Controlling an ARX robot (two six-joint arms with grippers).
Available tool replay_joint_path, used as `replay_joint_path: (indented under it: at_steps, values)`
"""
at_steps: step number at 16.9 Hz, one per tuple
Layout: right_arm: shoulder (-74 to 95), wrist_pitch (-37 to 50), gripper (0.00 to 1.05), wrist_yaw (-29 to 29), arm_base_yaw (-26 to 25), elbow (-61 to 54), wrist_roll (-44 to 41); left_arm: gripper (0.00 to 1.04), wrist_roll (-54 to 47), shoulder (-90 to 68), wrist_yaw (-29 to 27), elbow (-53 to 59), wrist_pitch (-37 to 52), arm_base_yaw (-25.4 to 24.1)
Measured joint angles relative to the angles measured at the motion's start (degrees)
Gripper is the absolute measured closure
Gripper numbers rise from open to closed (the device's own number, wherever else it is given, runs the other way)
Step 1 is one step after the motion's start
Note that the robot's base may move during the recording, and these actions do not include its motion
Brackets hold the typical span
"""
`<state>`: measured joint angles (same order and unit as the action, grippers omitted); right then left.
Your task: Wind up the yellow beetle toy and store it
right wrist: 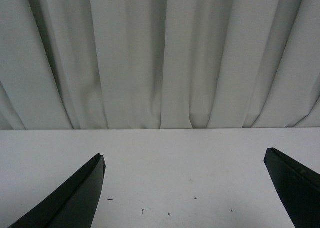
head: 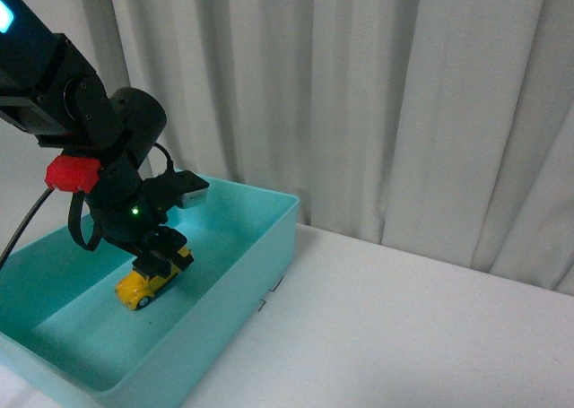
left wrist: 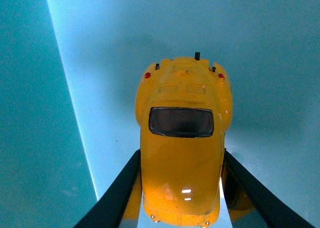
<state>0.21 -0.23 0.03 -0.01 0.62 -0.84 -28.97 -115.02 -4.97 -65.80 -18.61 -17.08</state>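
Observation:
The yellow beetle toy (head: 139, 287) sits low inside the teal bin (head: 260, 247), at or just above its floor. My left gripper (head: 161, 263) is shut on it from above. In the left wrist view the toy (left wrist: 182, 153) fills the middle, dark window up, with my black fingers (left wrist: 117, 195) pressed against both its sides over the bin's pale floor. My right gripper (right wrist: 185, 188) is open and empty above the white table (right wrist: 165, 158); it does not show in the front view.
The teal bin stands at the table's left, its near rim (head: 134, 386) close to the front edge. A white curtain (head: 359, 94) hangs behind the table. White tabletop (head: 404, 327) lies to the right of the bin.

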Motion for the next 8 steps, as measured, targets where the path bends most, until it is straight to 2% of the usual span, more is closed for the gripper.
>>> replay_joint_path:
  at_steps: [1,5,8]
  values:
    - [0.0,0.0,0.07,0.0,0.0,0.0,0.0,0.52,0.0,0.0,0.4,0.0,-0.5,0.0]
    - [0.0,0.0,0.07,0.0,0.0,0.0,0.0,0.07,0.1,0.2,2.0,0.0,-1.3,0.4]
    - [0.0,0.0,0.07,0.0,0.0,0.0,0.0,0.07,1.8,6.6,6.9,0.0,-1.0,0.4]
